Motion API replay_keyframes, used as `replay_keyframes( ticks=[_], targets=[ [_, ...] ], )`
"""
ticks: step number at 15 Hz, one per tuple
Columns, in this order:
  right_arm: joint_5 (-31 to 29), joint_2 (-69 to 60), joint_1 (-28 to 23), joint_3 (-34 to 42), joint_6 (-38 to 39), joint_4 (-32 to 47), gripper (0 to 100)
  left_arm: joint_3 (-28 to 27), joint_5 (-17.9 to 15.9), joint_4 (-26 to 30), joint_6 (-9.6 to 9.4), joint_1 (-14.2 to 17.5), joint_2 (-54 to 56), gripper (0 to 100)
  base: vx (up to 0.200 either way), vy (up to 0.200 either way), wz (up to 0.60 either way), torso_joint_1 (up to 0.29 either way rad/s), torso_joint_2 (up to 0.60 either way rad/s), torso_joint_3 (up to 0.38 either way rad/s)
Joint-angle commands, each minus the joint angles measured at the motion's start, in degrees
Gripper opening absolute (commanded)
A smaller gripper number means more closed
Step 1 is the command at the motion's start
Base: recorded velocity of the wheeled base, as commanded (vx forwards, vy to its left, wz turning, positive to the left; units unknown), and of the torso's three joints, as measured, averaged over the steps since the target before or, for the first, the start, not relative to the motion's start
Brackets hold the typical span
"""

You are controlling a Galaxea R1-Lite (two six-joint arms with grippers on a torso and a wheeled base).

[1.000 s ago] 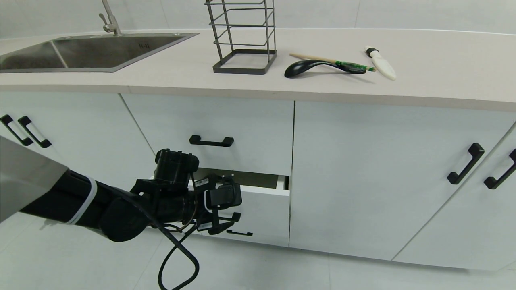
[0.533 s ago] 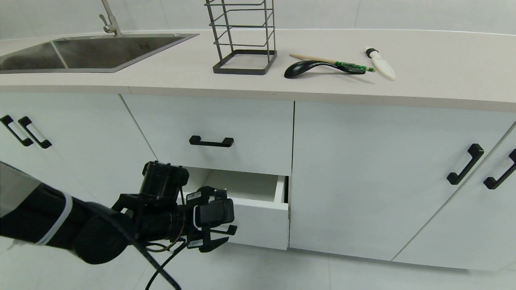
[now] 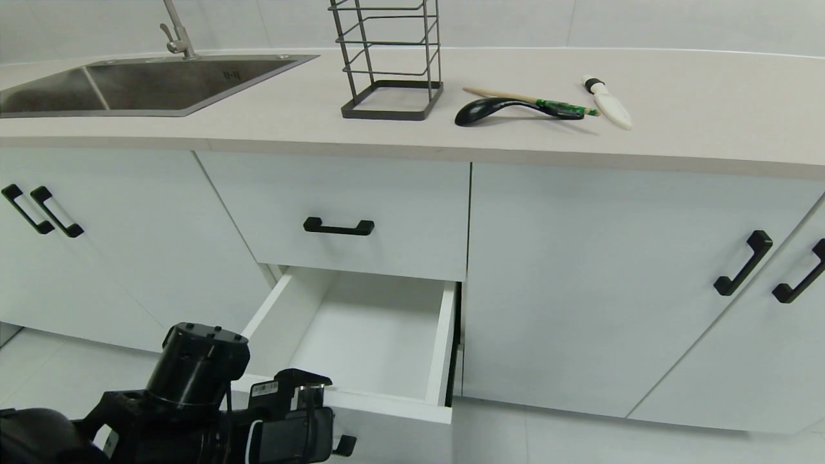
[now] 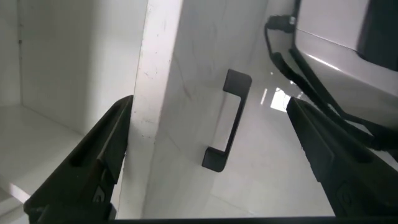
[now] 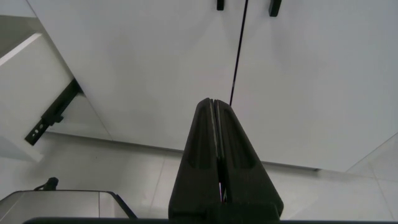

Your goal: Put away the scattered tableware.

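Straddling the handle (image 4: 227, 121) of the open drawer (image 3: 445, 335), the left gripper (image 4: 208, 109) has its fingers apart, gripping nothing; the right gripper (image 5: 217, 106) is pressed together. The drawer stands ready for the spoon (image 3: 490, 108), chopsticks (image 3: 515, 96) and knife (image 3: 609, 103) lying on the countertop (image 3: 709, 116).

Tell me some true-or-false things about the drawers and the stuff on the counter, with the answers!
1. The lower drawer is pulled open. True.
2. A spoon lies inside that drawer. False: what shows of its inside is bare, and the black spoon lies on the counter.
3. A wire rack stands on the counter. True.
4. The right gripper has its fingers spread wide. False: they are pressed shut together with nothing between them.
5. The upper drawer is open too. False: it is shut.
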State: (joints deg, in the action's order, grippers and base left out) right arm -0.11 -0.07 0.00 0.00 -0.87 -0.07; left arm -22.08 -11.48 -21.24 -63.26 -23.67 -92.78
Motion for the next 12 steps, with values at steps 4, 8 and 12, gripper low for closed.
replay_keyframes(
  ticks=[4, 8, 12],
  targets=[
    [0.0, 0.1, 0.0, 0.0, 0.0, 0.0, 0, 2.9, -1.0, -0.7, -0.11, -0.6, 4.2, 100, 0.0, 0.0, 0.0, 0.0, 0.0, 0.0],
    [0.0, 0.1, 0.0, 0.0, 0.0, 0.0, 0, 6.5, -1.8, 0.0, 0.06, -2.1, 10.7, 100, 0.0, 0.0, 0.0, 0.0, 0.0, 0.0],
    [0.0, 0.1, 0.0, 0.0, 0.0, 0.0, 0, 6.3, -1.9, 1.4, 4.46, -5.2, 19.0, 100, 0.0, 0.0, 0.0, 0.0, 0.0, 0.0]
  ],
)
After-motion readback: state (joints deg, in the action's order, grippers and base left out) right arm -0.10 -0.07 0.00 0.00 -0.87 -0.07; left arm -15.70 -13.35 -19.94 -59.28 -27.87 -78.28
